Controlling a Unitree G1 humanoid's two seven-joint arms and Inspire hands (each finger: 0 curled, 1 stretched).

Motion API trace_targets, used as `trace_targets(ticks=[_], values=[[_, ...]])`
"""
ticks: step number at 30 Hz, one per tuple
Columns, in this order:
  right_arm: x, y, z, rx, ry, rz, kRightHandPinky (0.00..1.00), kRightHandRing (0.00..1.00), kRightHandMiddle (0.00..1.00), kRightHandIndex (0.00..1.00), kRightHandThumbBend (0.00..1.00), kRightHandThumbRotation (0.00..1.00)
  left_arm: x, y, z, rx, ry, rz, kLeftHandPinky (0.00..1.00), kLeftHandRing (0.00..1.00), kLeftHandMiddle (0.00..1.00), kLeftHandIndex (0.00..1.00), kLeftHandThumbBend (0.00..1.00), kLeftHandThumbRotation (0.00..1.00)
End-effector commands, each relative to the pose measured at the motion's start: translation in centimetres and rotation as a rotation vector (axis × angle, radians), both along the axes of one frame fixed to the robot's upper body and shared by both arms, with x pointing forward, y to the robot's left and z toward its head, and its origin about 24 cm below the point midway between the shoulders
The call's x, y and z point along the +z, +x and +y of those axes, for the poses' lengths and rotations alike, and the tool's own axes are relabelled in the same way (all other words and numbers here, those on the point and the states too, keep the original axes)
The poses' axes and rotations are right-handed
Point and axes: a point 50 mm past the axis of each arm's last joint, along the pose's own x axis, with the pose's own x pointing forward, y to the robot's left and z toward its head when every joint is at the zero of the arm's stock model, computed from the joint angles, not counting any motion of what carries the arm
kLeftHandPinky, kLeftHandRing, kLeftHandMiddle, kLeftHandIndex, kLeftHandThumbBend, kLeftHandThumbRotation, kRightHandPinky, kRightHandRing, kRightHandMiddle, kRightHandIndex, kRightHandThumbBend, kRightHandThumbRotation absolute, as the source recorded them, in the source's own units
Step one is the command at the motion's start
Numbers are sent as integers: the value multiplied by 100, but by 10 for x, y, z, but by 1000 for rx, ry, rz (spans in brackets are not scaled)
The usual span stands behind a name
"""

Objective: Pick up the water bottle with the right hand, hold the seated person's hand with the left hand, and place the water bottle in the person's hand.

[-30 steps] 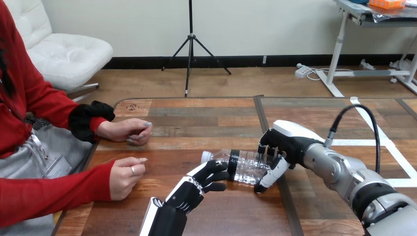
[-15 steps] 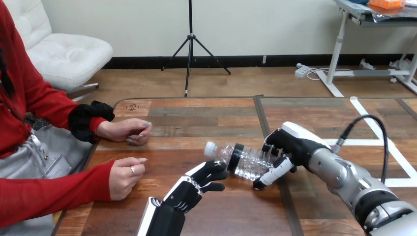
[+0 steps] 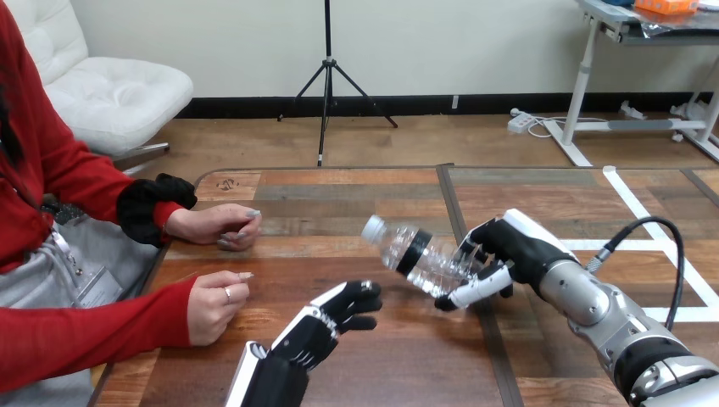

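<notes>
A clear plastic water bottle with a white cap and a black band hangs tilted above the table, cap end up and to the left. My right hand is shut on its lower part, thumb under it and fingers over it. My left hand hovers low over the table just left of and below the bottle, fingers loosely bent, holding nothing. The person's near hand rests on the table's left edge, loosely curled, a short gap from my left hand. Their far hand lies on the table further back.
The wooden table has a dark seam running front to back near its middle. White tape lines mark its right part.
My right hand has lifted the bottle off the table and tipped its cap end upward. My left hand has drawn back a little toward me and left. The person's hands have not moved.
</notes>
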Motion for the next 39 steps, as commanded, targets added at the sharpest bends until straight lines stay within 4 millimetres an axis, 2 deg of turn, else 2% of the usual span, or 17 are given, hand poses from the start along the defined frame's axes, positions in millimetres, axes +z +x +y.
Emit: trace_targets(ticks=[1, 19, 24, 39], values=[[28, 17, 11, -18, 106, -133, 19, 25, 38, 44, 85, 0, 6, 8, 7, -4, 19, -52, 74, 80, 83, 81, 100, 73], [33, 18, 21, -66, 308, -205, 19, 24, 34, 43, 89, 1, 5, 7, 25, 3, 86, -69, 74, 80, 83, 82, 100, 72], [34, 18, 25, -75, 356, -217, 19, 24, 33, 43, 88, 3, 5, 7, 32, 10, 102, -59, 74, 79, 81, 81, 100, 75], [39, 18, 36, -80, 507, -264, 19, 24, 33, 43, 89, 3, 4, 17, 41, 4, 125, -39, 76, 81, 85, 83, 100, 77]])
